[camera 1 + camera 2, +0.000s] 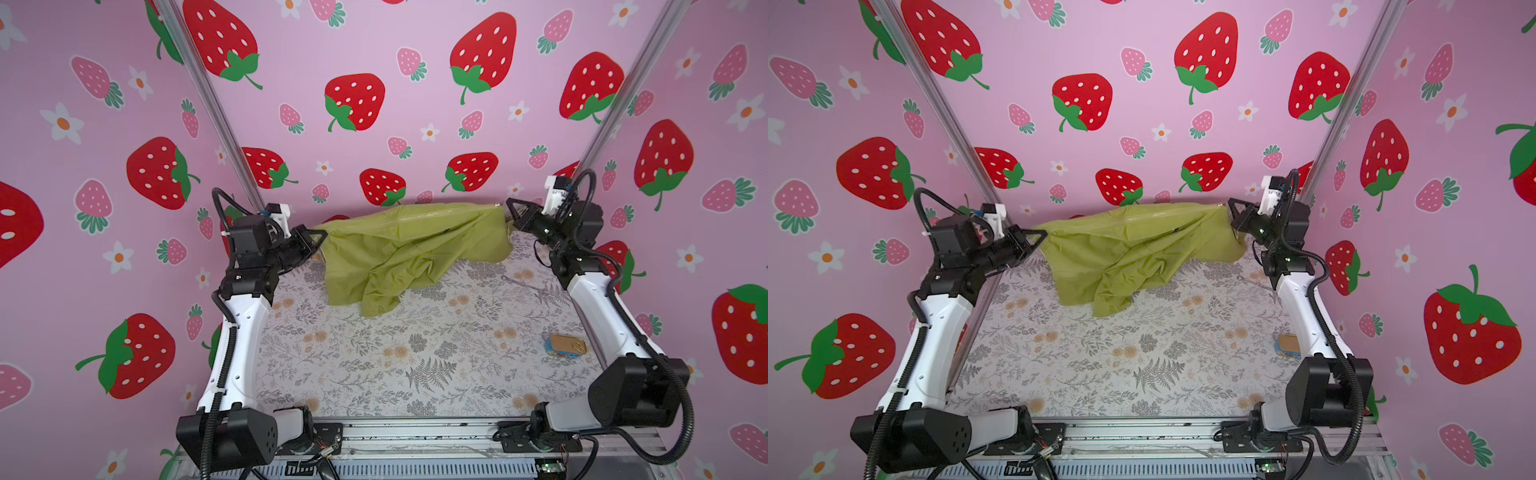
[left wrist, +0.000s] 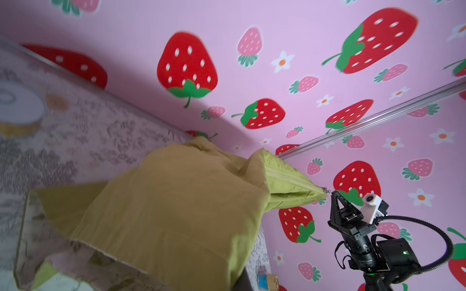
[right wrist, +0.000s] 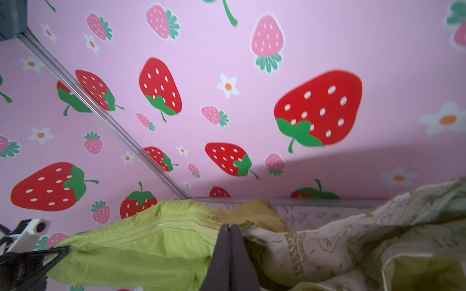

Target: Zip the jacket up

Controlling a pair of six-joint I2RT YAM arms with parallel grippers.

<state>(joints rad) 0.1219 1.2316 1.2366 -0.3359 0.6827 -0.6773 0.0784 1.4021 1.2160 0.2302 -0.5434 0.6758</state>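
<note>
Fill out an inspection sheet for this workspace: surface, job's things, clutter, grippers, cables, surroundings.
Surface: table covered by a floral cloth.
Job's things: green jacket stretched between both grippers near the back wall, part draping onto the table; zipper looks joined along the taut edge.
Clutter: small tin beside the right arm's base.
Grippers: left gripper shut on the jacket's end; right gripper shut at the zipper pull.
Cables: black hoses along both arms, apart from the jacket.
Surroundings: pink strawberry walls, metal corner posts.

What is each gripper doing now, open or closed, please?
Left gripper: closed, holding one end of the jacket.
Right gripper: closed on the jacket's zipper pull.
</note>
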